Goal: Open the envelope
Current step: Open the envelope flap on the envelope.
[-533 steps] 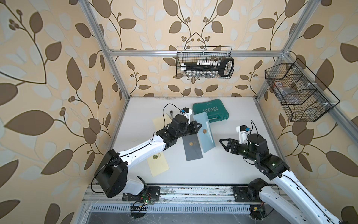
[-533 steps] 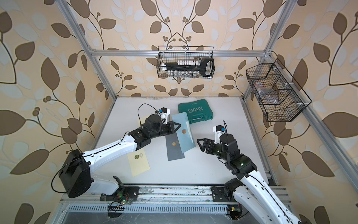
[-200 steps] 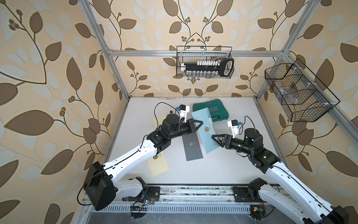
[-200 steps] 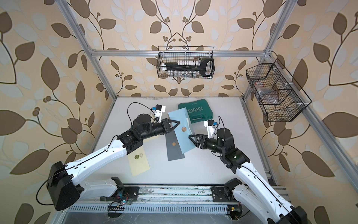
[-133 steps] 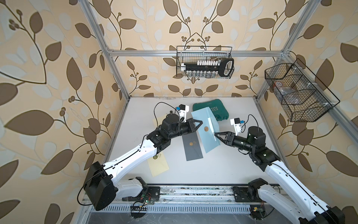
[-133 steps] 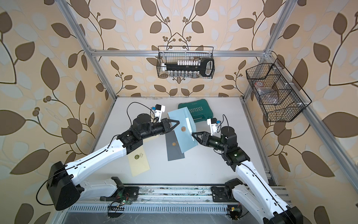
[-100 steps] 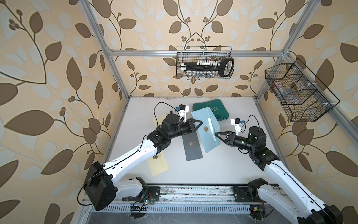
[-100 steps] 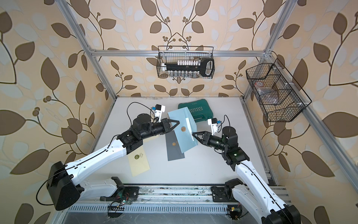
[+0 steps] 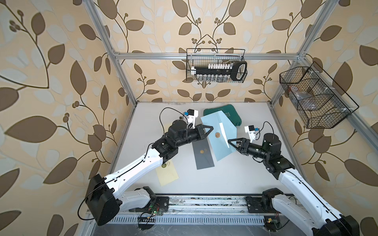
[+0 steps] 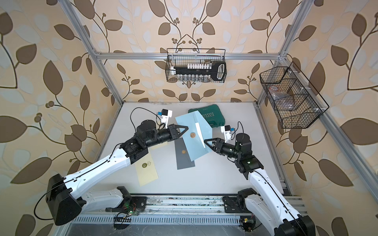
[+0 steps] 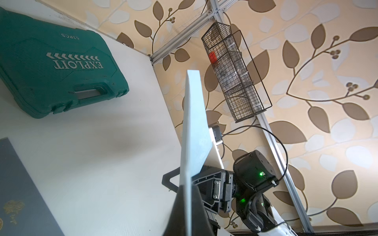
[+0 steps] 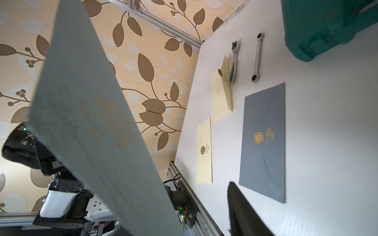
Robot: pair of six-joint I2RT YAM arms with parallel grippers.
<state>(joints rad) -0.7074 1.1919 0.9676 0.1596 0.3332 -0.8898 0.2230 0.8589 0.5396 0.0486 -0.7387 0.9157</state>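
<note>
The light blue envelope (image 9: 219, 141) (image 10: 194, 141) hangs tilted above the table, bronze seal (image 9: 217, 134) facing up. My left gripper (image 9: 210, 128) (image 10: 186, 128) (image 11: 187, 204) is shut on its left edge. The flap (image 9: 223, 132) (image 11: 202, 143) stands up off the face and shows its white inside. At the envelope's right edge, by the flap's lower end, my right gripper (image 9: 233, 145) (image 10: 209, 145) is open. In the right wrist view the envelope (image 12: 92, 122) fills the near side, hiding one finger, and the other finger (image 12: 241, 210) stands well apart from it.
A grey envelope (image 9: 202, 153) lies flat under the blue one, and a yellow envelope (image 9: 166, 172) lies under the left arm. A green tool case (image 9: 223, 114) sits at the back. Two wrenches (image 12: 234, 61) and a cream envelope (image 12: 222, 98) lie at the left. Wire baskets (image 9: 216, 65) hang on the walls.
The left gripper has lifted the blue envelope off the table. The right gripper came in to its right edge, and the flap has risen off the face. The right jaws narrowed.
</note>
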